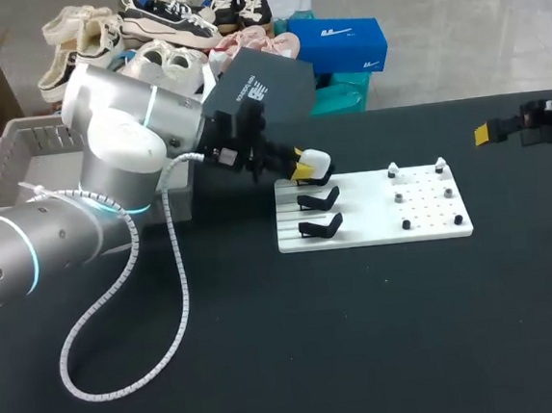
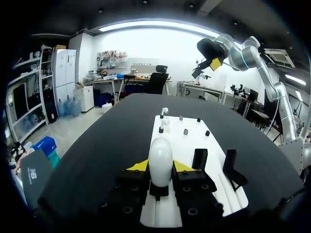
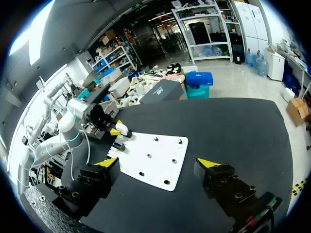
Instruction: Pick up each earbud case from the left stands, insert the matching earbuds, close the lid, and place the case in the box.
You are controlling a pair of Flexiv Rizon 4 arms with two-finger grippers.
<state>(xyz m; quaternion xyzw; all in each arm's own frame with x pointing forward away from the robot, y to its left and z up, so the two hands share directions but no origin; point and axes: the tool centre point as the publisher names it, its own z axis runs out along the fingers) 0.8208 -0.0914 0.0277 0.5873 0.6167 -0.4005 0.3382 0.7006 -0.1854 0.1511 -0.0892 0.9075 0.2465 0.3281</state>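
Closest in, the left pincer [image 2: 160,166] is clamped on the white case [image 2: 160,154] — a yellow tip against each side — which sits on its stand [image 1: 320,177] on the white board [image 2: 192,141]. Beyond, an earbud [image 2: 164,111] stands at the board's far end. Far off, the right pincer [image 3: 159,164] hangs wide open over the black surface [image 1: 365,334], holding nothing.

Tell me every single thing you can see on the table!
Earbud case: one, white, on the farthest stand, being gripped.
Stands: three, black, in a row on the board's left part; two empty.
Board: one, white, mid-table.
Earbuds: seemingly two, small, white, on the board's far right pegs.
Pegs: several, black, board's right part.
Box: one, grey, table's left end.
Table: one, black.
Left hand: yellow tips, shut on the case.
Right hand: yellow tips, open, empty, at the table's right side.
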